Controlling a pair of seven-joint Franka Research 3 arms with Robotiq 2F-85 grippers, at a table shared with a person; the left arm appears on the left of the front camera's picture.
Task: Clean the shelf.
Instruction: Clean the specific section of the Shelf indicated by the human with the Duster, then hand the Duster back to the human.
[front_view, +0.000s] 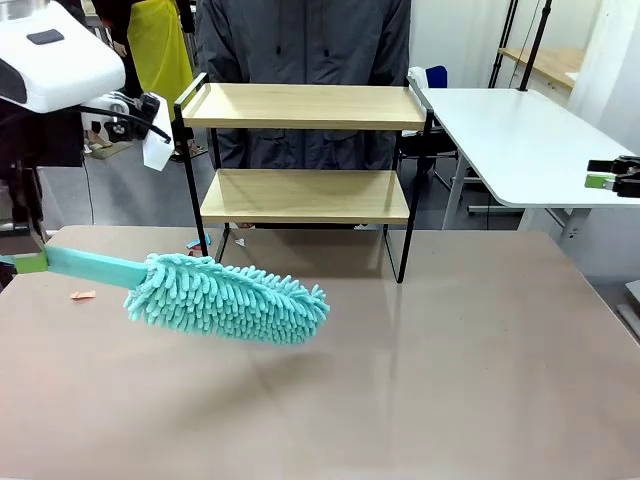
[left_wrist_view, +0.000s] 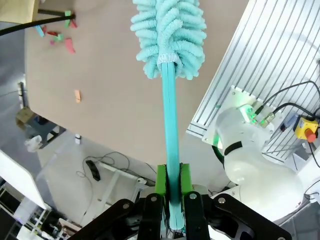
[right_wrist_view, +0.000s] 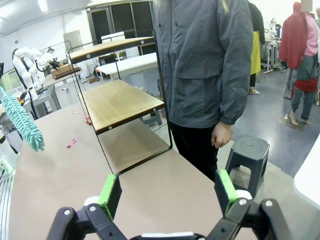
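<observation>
1. The shelf (front_view: 305, 195) stands at the far edge of the table (front_view: 450, 370), directly in front of a person (front_view: 300, 40). Both wooden boards appear bare.
2. The left gripper (left_wrist_view: 170, 200) is clamped on the end of the flat handle of the teal duster (front_view: 230, 297), which hangs above the table, near and left of the shelf.
3. The right gripper (right_wrist_view: 167, 192) stands wide open and holds nothing, off to the table's right side.
4. Handling judgement: the duster looks light; its handle is stiff and its chenille head is soft and yielding. Hold it by the handle end.
5. The shelf's thin frame looks light and may slide under a firm wipe.
</observation>
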